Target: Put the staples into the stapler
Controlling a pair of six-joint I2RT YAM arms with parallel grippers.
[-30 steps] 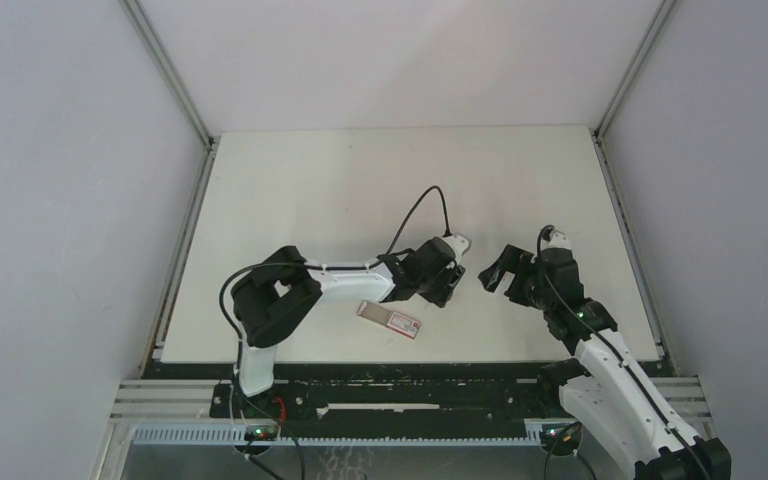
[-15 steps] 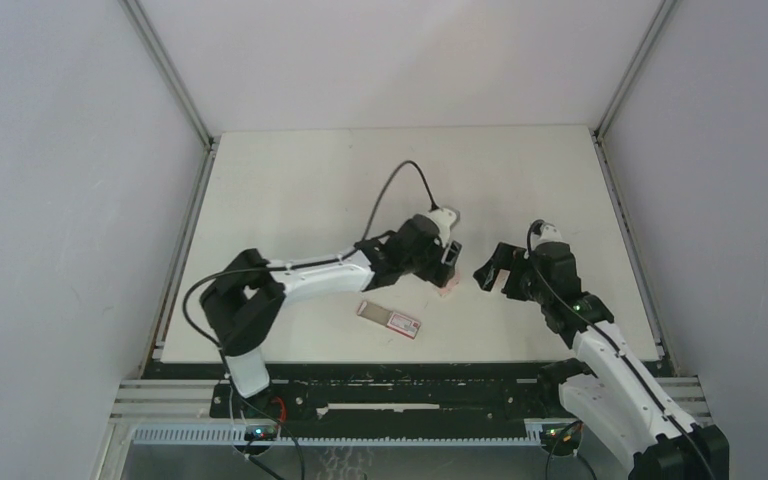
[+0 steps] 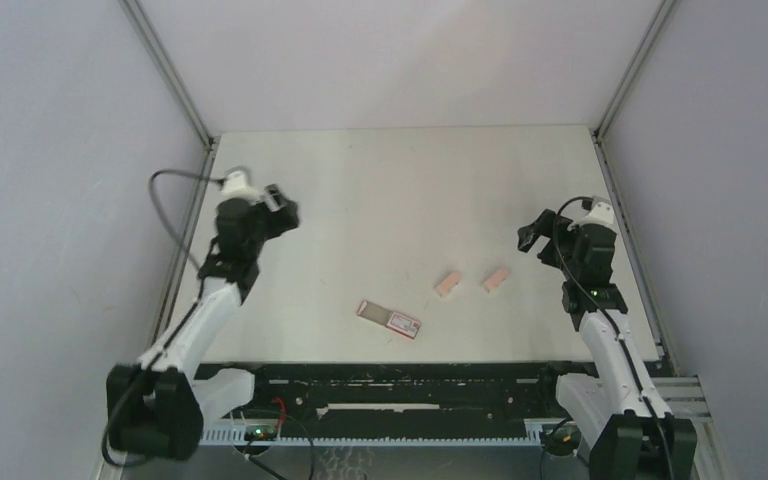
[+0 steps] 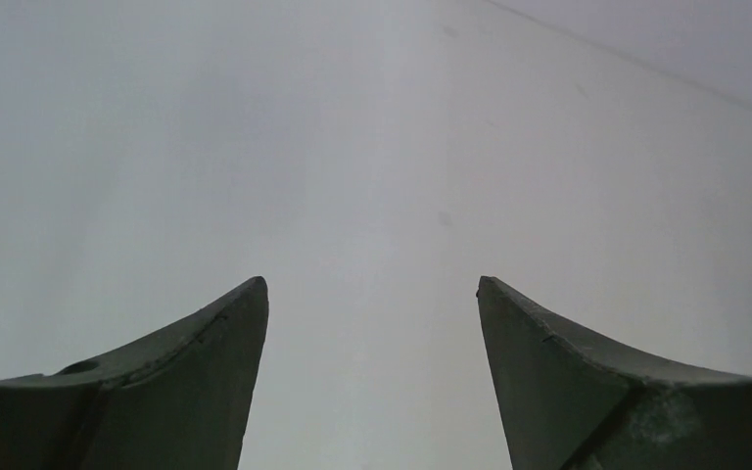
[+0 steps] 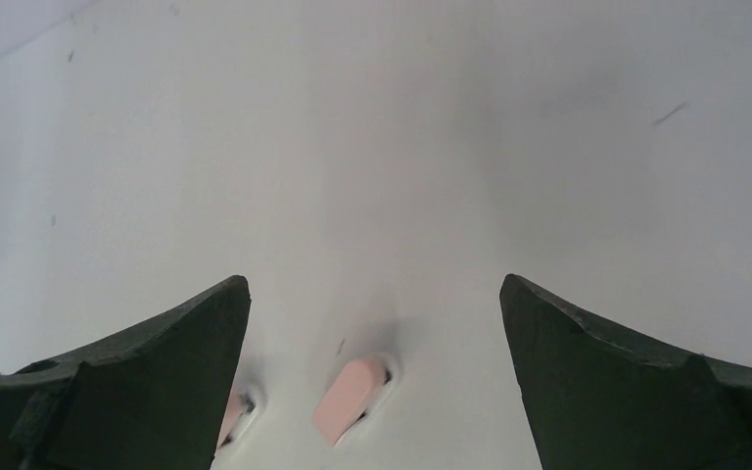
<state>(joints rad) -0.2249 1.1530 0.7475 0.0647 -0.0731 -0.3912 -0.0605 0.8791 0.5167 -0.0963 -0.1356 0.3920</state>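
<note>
The staples pack (image 3: pixel 388 319), a flat pink-red box with a white label patch, lies near the table's front middle. Two small pink things, likely mini staplers, lie side by side to the right of the pack. My left gripper (image 3: pixel 280 207) is open and empty at the far left, over bare table (image 4: pixel 372 147). My right gripper (image 3: pixel 529 238) is open and empty at the right, above and behind the pink things. One shows between its fingers in the right wrist view. The other (image 5: pixel 231 415) is half hidden by a finger.
The white table (image 3: pixel 400 190) is walled by grey panels on three sides, with metal rails along its left and right edges. The left arm's cable loops near the left rail (image 3: pixel 185 260).
Both arms have pulled away from the table's middle, the left far to the left, the right to the right. The two pink things now lie uncovered there. The pack has not moved.
</note>
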